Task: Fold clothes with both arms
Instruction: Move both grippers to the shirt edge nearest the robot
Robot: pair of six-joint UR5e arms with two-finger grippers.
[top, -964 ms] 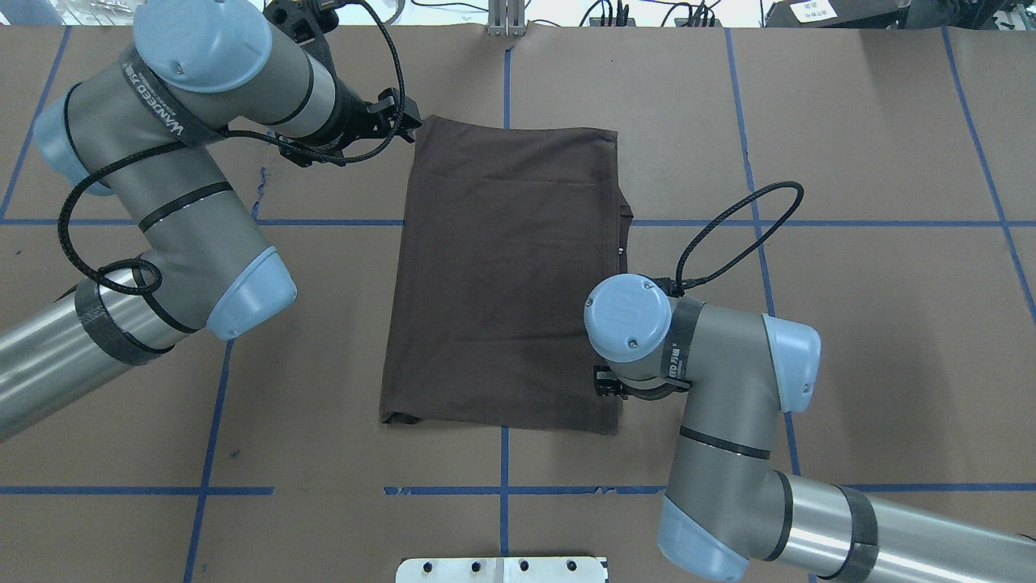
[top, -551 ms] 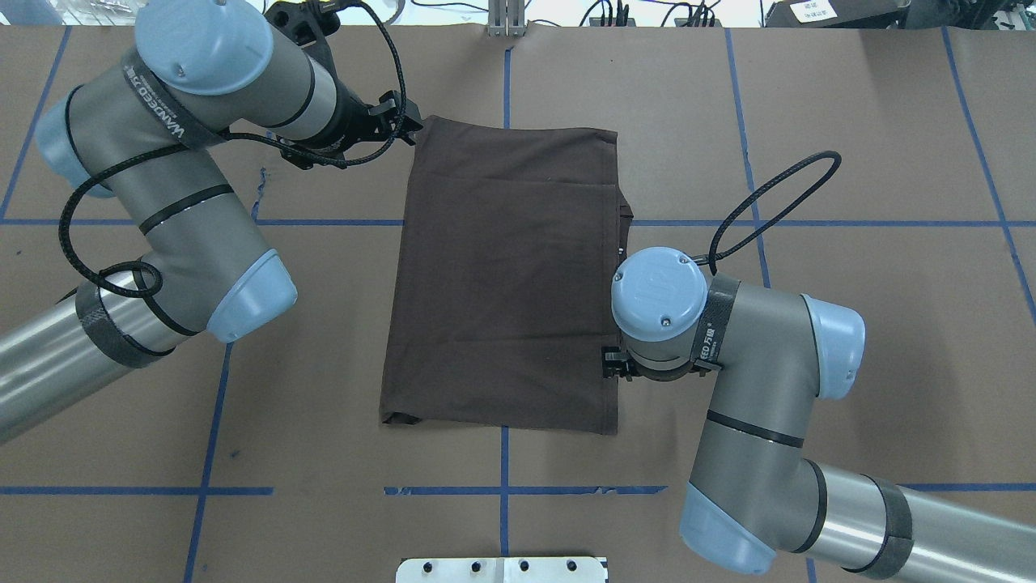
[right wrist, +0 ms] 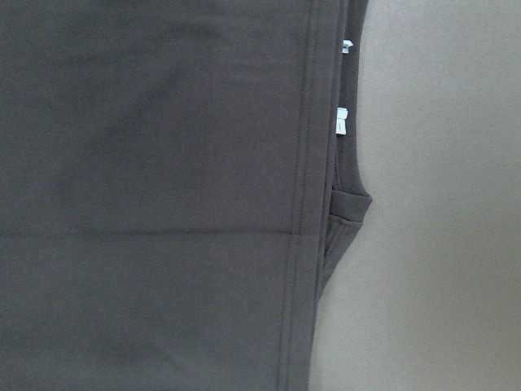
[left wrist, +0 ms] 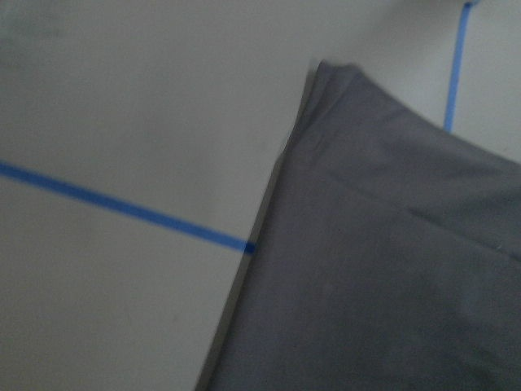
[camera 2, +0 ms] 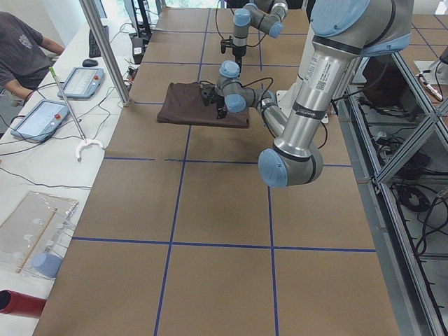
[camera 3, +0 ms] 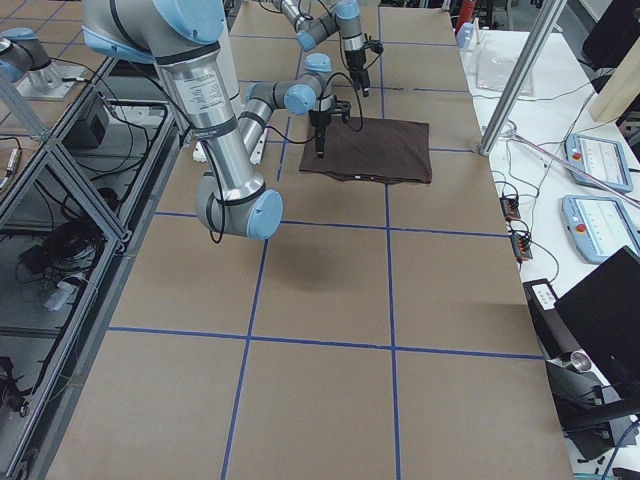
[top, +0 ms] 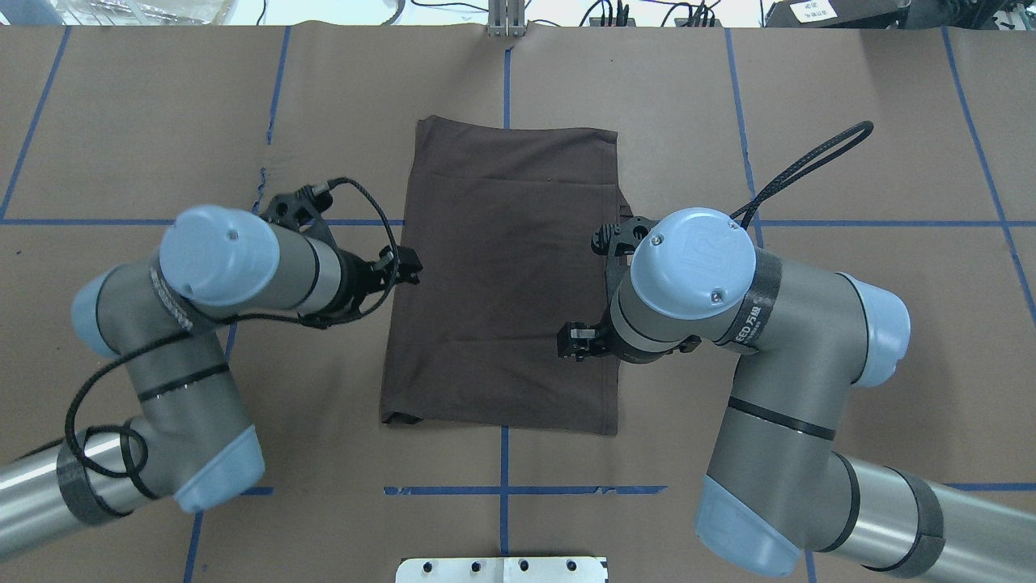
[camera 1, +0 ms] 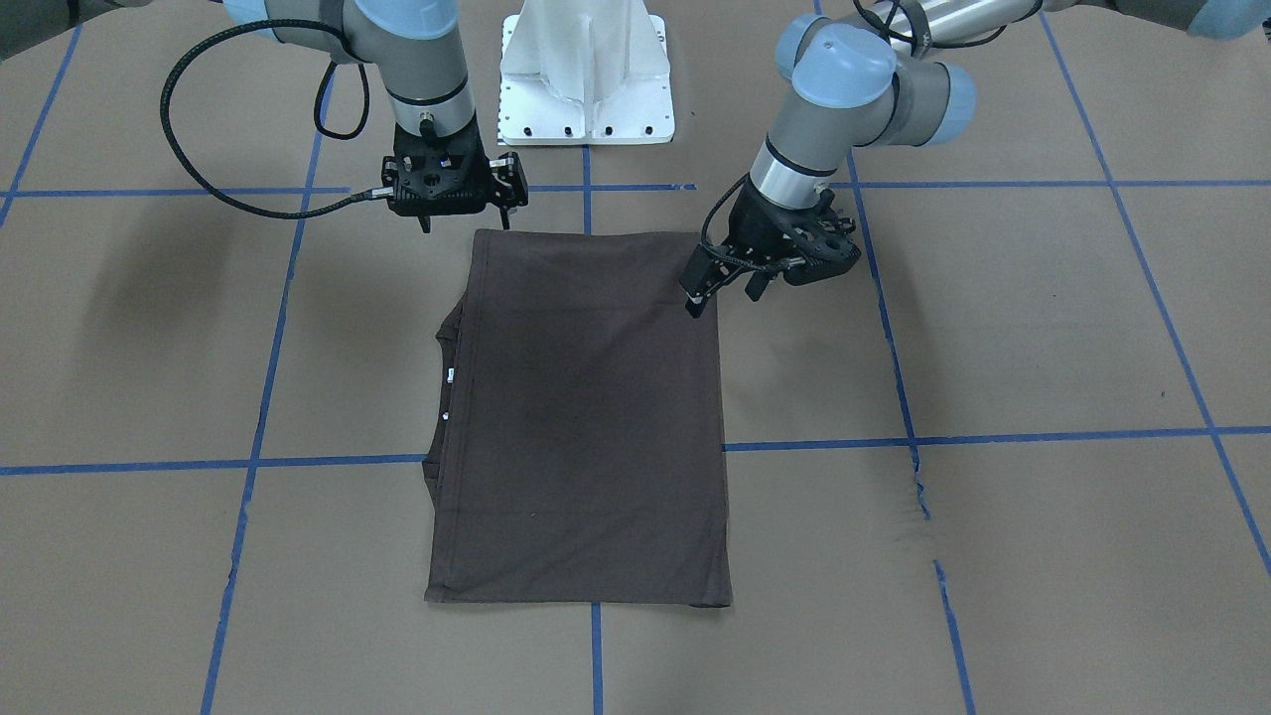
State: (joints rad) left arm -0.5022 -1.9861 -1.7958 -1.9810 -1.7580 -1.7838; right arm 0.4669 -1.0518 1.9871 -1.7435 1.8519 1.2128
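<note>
Drawn back from the far corner, the left black two-finger gripper (camera 1: 723, 298) now hangs beside the long edge of the dark brown folded T-shirt (top: 502, 283). The right black gripper (camera 1: 467, 222) has shifted over the shirt's opposite side. Both are spread and empty. The shirt lies flat, a rectangle on the brown paper-covered table (top: 850, 324). A crosswise fold seems next, and it calls for pinching both corners of one short end.

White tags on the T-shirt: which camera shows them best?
Right wrist-mounted view: both white tags sit large at the T-shirt's edge. Front-facing view shows only specks; overhead, the right arm covers them; side views too small, left wrist none.
</note>
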